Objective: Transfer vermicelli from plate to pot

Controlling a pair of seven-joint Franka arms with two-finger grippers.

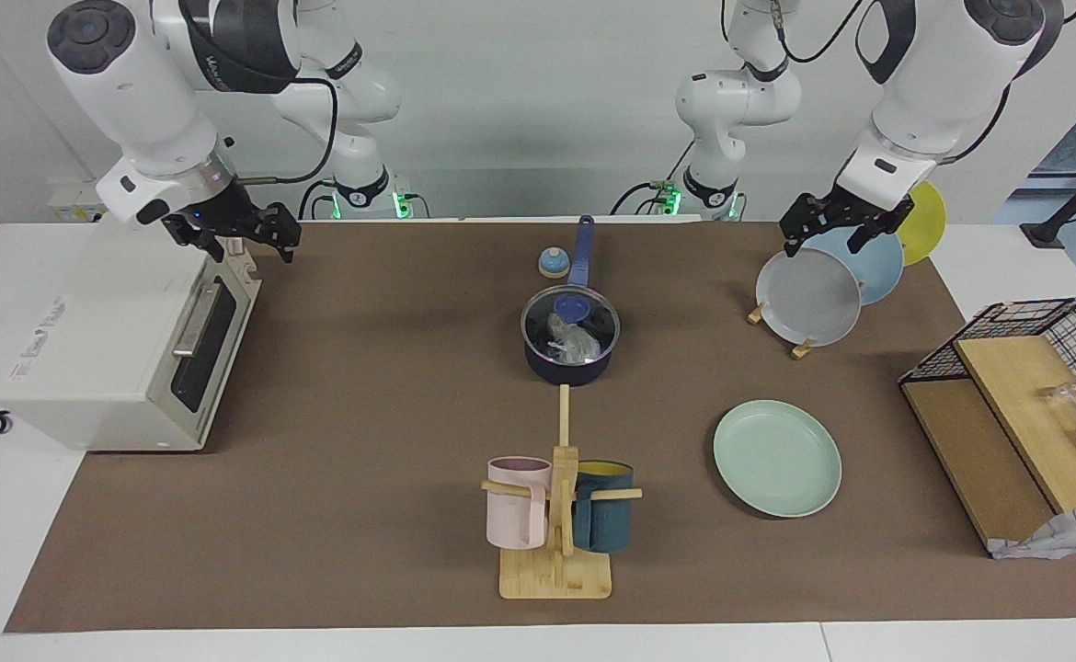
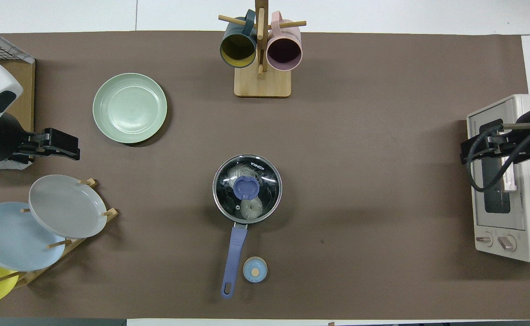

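The dark navy pot point(image 1: 568, 366) stands mid-table with its long blue handle point(image 2: 234, 253) pointing toward the robots. A glass lid with a blue knob point(image 2: 247, 186) sits on it. Two whitish vermicelli nests point(image 2: 250, 207) lie inside, seen through the lid; they also show in the facing view point(image 1: 573, 340). The mint-green plate point(image 1: 777, 457) is bare, farther from the robots than the pot, toward the left arm's end; it also shows in the overhead view point(image 2: 130, 107). My left gripper point(image 1: 828, 244) hangs open and empty over the plate rack. My right gripper point(image 1: 248, 246) hangs open and empty over the toaster oven.
A rack with grey point(image 1: 809, 296), light blue and yellow plates stands at the left arm's end. A toaster oven point(image 1: 124, 359) sits at the right arm's end. A mug tree point(image 1: 556, 515) with pink and teal mugs stands farthest out. A small blue bell point(image 1: 553, 263) lies beside the handle. A wire basket point(image 1: 1016, 395) stands at the left arm's end of the table.
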